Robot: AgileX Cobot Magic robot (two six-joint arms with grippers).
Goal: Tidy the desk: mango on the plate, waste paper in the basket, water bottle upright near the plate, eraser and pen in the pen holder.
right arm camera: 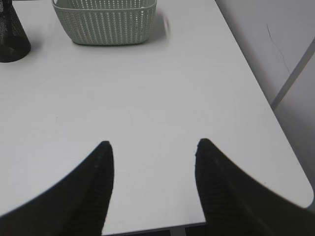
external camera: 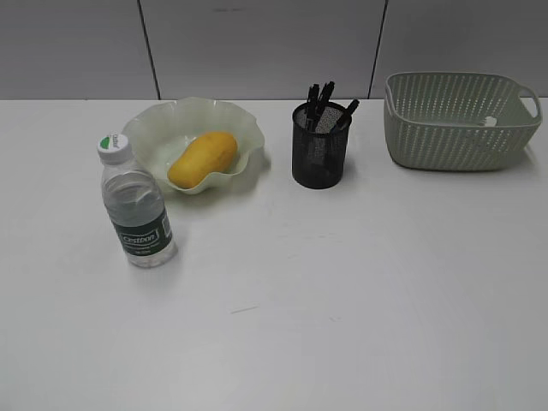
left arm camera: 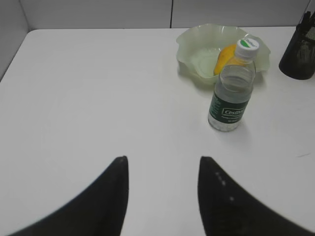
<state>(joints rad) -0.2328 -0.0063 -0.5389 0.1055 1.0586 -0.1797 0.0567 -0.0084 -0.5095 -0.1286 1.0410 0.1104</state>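
Note:
The mango (external camera: 203, 159) lies in the wavy green plate (external camera: 158, 128) at the back left. Just in front of the plate the water bottle (external camera: 137, 205) stands upright, white cap on top. Dark pens (external camera: 322, 101) stick out of the black mesh pen holder (external camera: 318, 147); the eraser does not show. A bit of white waste paper (external camera: 489, 122) shows inside the green basket (external camera: 454, 128). Neither arm appears in the exterior view. My left gripper (left arm camera: 164, 160) is open over bare desk (external camera: 342, 300), well short of the bottle (left arm camera: 232, 88). My right gripper (right arm camera: 154, 144) is open, empty, near the desk's right front corner.
The desk's right edge and front corner (right arm camera: 295, 167) lie close beside my right gripper, with floor and a metal leg beyond. The basket (right arm camera: 106, 22) and the pen holder (right arm camera: 11, 32) stand far ahead of it. A grey wall runs behind the desk.

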